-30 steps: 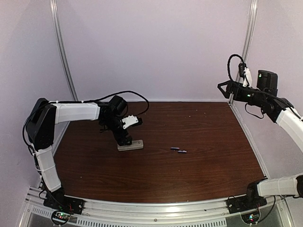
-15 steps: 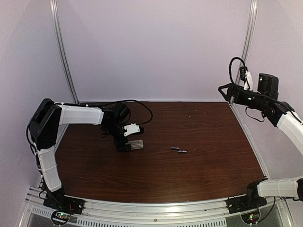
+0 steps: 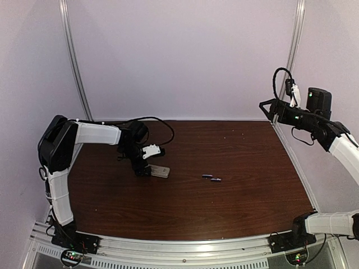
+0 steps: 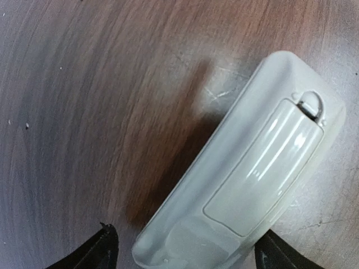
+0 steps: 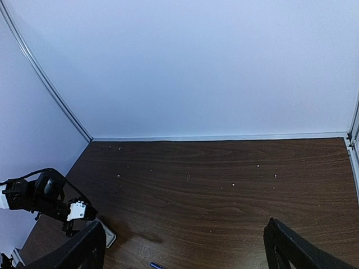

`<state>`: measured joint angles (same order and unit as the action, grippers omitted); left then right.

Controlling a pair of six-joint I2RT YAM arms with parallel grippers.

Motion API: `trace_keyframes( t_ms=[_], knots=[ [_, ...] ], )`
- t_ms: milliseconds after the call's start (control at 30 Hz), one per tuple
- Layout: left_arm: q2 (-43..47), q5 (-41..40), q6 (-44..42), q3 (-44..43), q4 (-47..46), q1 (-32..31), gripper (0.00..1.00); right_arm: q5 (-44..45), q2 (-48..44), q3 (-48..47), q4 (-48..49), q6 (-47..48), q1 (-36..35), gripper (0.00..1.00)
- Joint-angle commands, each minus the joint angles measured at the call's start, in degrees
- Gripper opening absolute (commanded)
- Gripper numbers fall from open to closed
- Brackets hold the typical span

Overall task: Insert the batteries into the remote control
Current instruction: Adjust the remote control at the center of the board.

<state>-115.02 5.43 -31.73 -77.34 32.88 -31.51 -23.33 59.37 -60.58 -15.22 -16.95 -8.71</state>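
The remote control (image 4: 252,168) lies back up on the table, its rounded battery cover (image 4: 269,162) in place. My left gripper (image 4: 188,256) is low over its near end with a finger on each side. The jaws stand open, with a gap at the left finger (image 4: 104,252). In the top view the left gripper (image 3: 145,168) covers the left end of the remote control (image 3: 161,172). Two small dark batteries (image 3: 211,178) lie end to end to its right. My right gripper (image 5: 185,255) hangs open and empty, high at the back right (image 3: 265,106).
The dark wooden table (image 3: 235,151) is enclosed by pale walls with metal rails at the corners (image 3: 73,61). The left arm's cable (image 3: 162,120) loops above its wrist. One battery (image 5: 155,265) shows at the bottom edge of the right wrist view.
My left gripper has come down and turned over the remote's left end, and its jaws have narrowed slightly. The right arm has shifted a little. The batteries have not moved.
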Motion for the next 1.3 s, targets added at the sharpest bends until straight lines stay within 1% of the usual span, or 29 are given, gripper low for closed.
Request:
trace_keyframes(
  t_ms=[0,100,167,300,367,433,500,633,733,800,967,1133,1233,1267],
  knots=[
    [-1.24,3.91,-0.7,-0.51,-0.61,1.52,0.84,-1.06,0.39,0.51,1.22,-0.92,-0.6,0.99],
    [-1.09,6.78,-1.13,0.22,-0.59,1.71,0.8,-1.72,1.46,0.42,2.0,-1.72,-0.99,1.0],
    [-1.37,8.53,-1.29,0.35,-0.61,1.71,0.73,-2.34,2.37,0.54,2.55,-2.41,-1.49,1.0],
    [-2.43,11.23,-0.43,-0.57,-0.43,1.65,0.69,-3.51,4.3,0.07,2.5,-3.13,-2.18,1.0],
    [-2.61,12.46,0.04,-1.1,0.13,1.42,0.64,-3.62,5.36,-0.32,1.4,-3.09,-2.27,1.0],
    [-2.23,12.95,0.45,-1.11,0.39,0.73,0.63,-3.94,5.9,-0.12,1.44,-3.36,-2.55,1.0],
    [-1.66,12.49,0.84,-0.74,0.42,-0.34,0.59,-4.6,6.43,0.19,1.76,-3.52,-3.11,1.0],
    [-1.05,11.05,3.8,-1.17,0.81,-3.2,0.58,-4.28,7.81,0.31,1.54,-3.19,-5.17,0.99],
    [-1.31,6.11,7.22,-2.16,1.04,-5.8,0.58,-3.2,9.17,0.3,1.32,-3.59,-7.34,0.99],
    [-1.66,4.7,10.28,-2.89,1.45,-6.72,0.57,-2.86,10.43,0.09,1.06,-4.51,-8.89,1.0],
    [-1.36,6.33,17.71,-3.4,1.98,-7.09,0.56,-0.51,15.0,-2.55,-4.08,-7.65,-13.04,1.0],
    [0.27,5.89,19.17,0.78,-2.84,-7.69,0.55,-1.3,20.5,-4.39,-4.38,-10.37,-17.67,1.0],
    [0.24,6.92,19.43,1.59,-3.44,-7.69,0.48,-1.76,25.38,-7.64,-5.85,-10.62,-20.13,1.0],
    [0.26,7.21,19.55,1.77,-3.75,-7.74,0.47,-2.11,27.2,-9.19,-6.8,-10.56,-20.87,1.0]
  ],
)
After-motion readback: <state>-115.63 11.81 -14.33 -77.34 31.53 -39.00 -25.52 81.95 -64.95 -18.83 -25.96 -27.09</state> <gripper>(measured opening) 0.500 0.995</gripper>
